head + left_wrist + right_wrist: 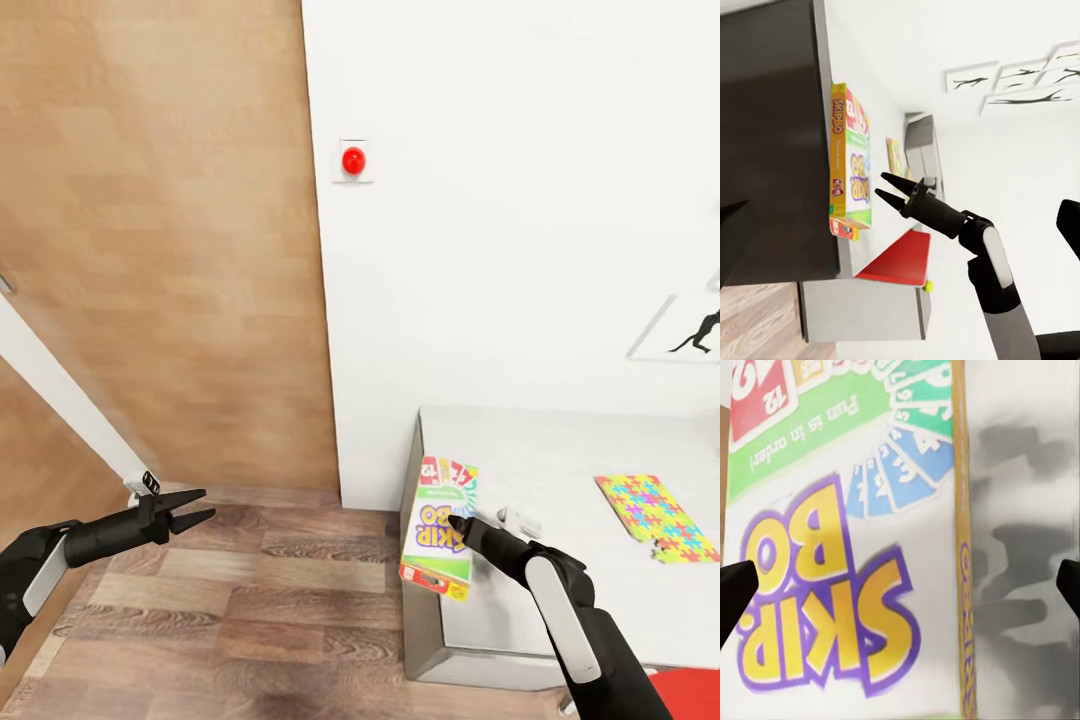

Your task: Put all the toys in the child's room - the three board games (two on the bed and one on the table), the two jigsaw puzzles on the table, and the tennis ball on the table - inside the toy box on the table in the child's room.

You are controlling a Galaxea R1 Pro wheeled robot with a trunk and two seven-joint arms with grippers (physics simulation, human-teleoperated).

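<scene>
A: Where is the right arm?

B: It reaches forward and up over the near corner of the table [560, 450], forearm slanting from the lower right. The right gripper [462, 528] points at a board game [440, 525], a white box printed "Skip-Bo" in yellow and purple.

A: Is it gripping the box?

B: No. In the left wrist view the right gripper [886, 187] shows two dark fingers spread apart, tips just beside the board game's [851, 172] printed face. In the right wrist view the fingertips [735, 592] sit wide at either edge, with the board game [847, 570] between them and close ahead.

A: And how does the box lie?

B: At the table's left end, over the edge nearest the wood-plank floor [250, 600]. I cannot tell whether it rests flat or leans.

A: The left arm?

B: Held low at the left, well apart from the table, forearm nearly level. The left gripper [190, 508] hangs over the floor, fingers parted and holding nothing.

A: Anything else on the table?

B: A jigsaw puzzle [655, 515] lies flat farther right. A small yellow-green ball [928, 285] peeks out by a red object [900, 259] in the left wrist view. A red button [353, 160] sits on the white wall [520, 200] beside the wooden door [160, 250].
</scene>
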